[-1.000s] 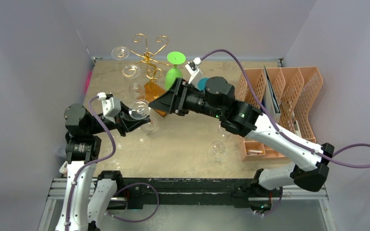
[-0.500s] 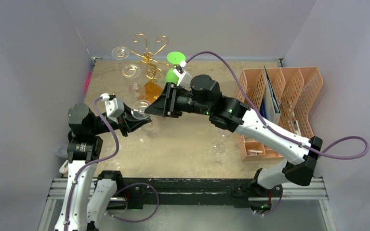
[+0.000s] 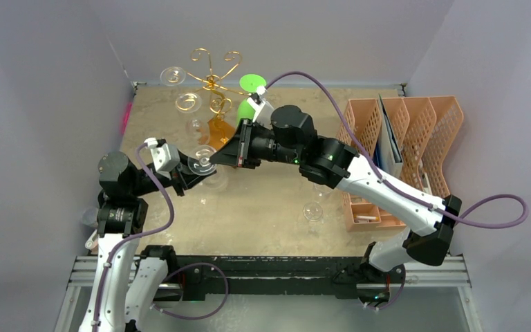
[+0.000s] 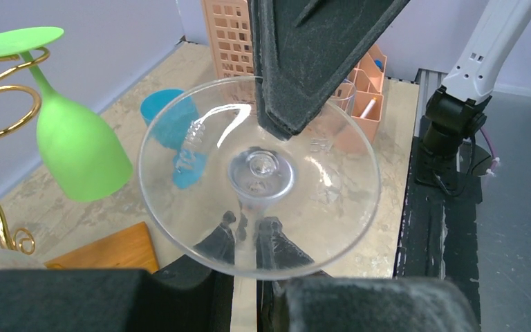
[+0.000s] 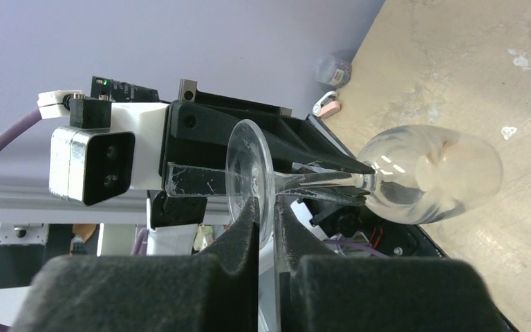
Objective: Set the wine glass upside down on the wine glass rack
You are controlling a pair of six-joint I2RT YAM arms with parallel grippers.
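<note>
Right pincer advanced; 2 grip 1 wine glass.

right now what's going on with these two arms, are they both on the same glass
Yes, it looks like a handover. The left gripper holds a clear wine glass by its stem, and the right gripper is pinched on the rim of the glass's foot, so both grip it at once. The gold wire rack at the back of the table carries a green glass hung upside down. The clear one is not on it yet.
</note>
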